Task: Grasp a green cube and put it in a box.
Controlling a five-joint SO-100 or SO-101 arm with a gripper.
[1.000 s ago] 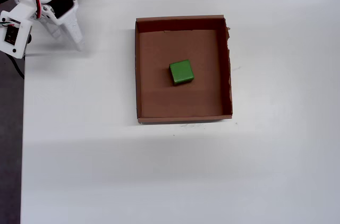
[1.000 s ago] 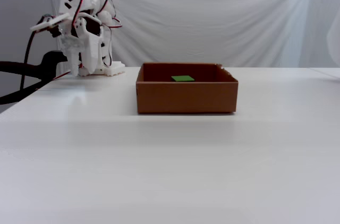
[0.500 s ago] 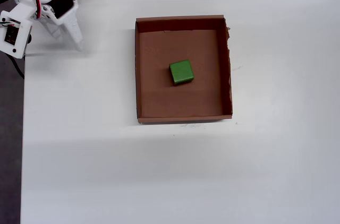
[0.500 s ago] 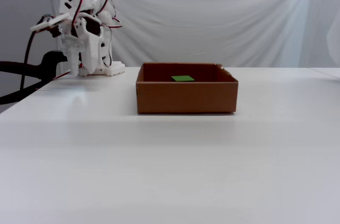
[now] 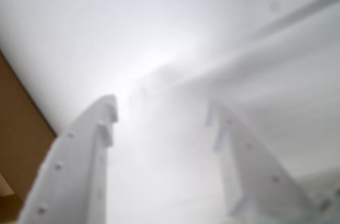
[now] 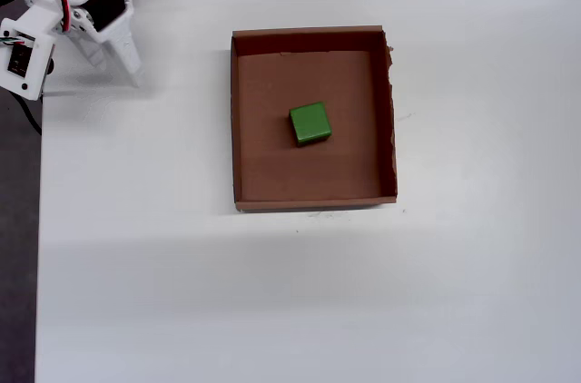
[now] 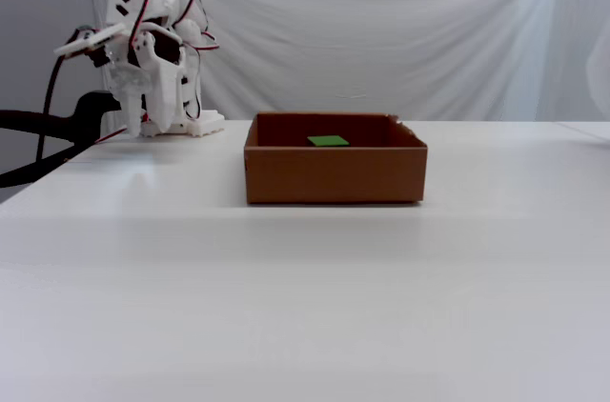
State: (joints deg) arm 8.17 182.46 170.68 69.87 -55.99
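White plastic pincer shows its two fingers spread apart in the wrist view, with nothing between them and a sliver of brown at the left edge. Seen from overhead, the folded arm sits at the top left corner of the white counter, well apart from the box. Inside the box, the green cube rests near the middle of the cardboard floor

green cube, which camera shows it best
The overhead view: the green cube lies fully exposed near the middle of the box. The fixed view shows only its top over the front wall. The wrist view does not show it.
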